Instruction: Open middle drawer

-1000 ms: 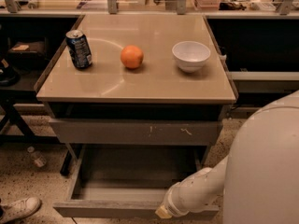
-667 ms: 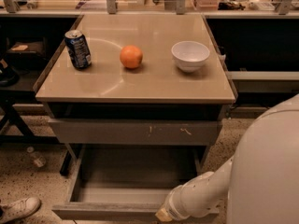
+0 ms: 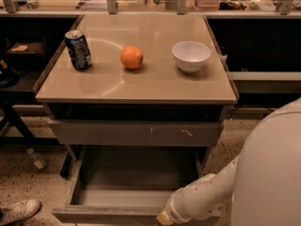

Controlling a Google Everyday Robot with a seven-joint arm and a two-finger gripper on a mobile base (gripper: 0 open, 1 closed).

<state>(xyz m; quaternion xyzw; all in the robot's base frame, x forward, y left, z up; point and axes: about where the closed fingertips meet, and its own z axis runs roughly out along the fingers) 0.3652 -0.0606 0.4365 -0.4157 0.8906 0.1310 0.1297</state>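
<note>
Down at the near edge, under the table [image 3: 141, 86], the middle drawer [image 3: 103, 214] stands pulled well out toward me, its floor bare as far as I can see. Its flat front has no handle. Above it sits the taller drawer [image 3: 136, 133] with the white scratches, closed.

My gripper [image 3: 165, 215] is at the drawer's front lip, right of centre, at the end of the white arm [image 3: 207, 199], which comes in from the near right. Only its pale tip shows. It is shut, but I cannot tell whether it is clamped on the lip, nor whether it is touching the panel at all.

I judge the drawer to be light, since nothing seems to lie in it. It should run straight on its slides with little effort. The smooth front gives nothing to pinch head-on, so the only hold I see is the top lip of the front panel, hooked or nipped from above. A hold near the middle would pull truest, and from right of centre the box may skew and bind. The task looks close to done, if not done.

On the table a can [image 3: 78, 49] stands far left, an orange [image 3: 131, 57] in the middle and a bowl [image 3: 191, 55] to the right, all well apart from the gripper. A hard tug could shake them.
</note>
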